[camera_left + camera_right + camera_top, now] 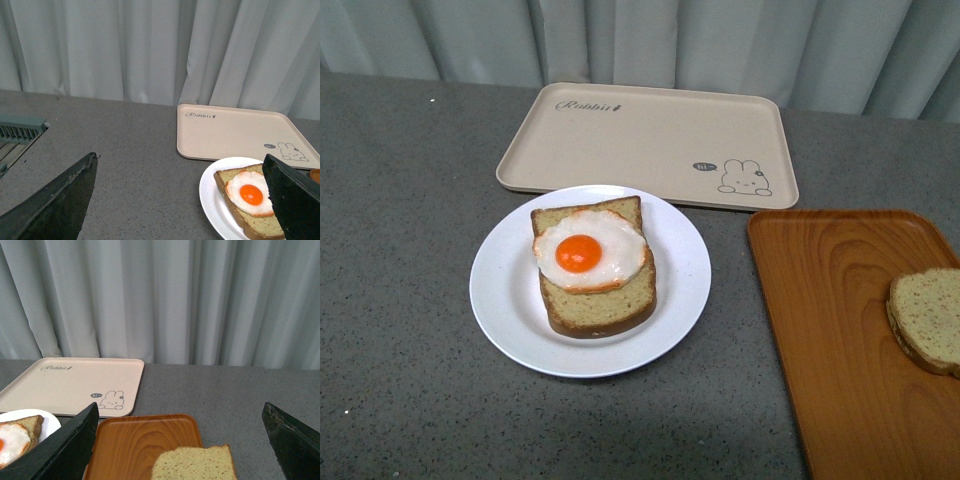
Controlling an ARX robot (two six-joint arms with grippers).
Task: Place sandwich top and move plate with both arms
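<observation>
The sandwich top [928, 318], a speckled tan bread slice with a brown crust, lies on the brown wooden tray at the right; it also shows in the right wrist view [195, 463]. The white plate [505, 305] sits in the middle of the table and bears a bread slice topped with a fried egg [588, 253]; the plate also shows in the left wrist view [211, 195]. Neither arm shows in the front view. My left gripper [182, 197] is open and empty, above the table left of the plate. My right gripper [182, 437] is open and empty, above the sandwich top.
A beige tray with a rabbit drawing [650, 140] lies behind the plate. The brown wooden tray [830, 330] lies right of the plate and runs off the frame. A grey grille [20, 131] sits at the table's left edge. Grey curtains hang behind the table.
</observation>
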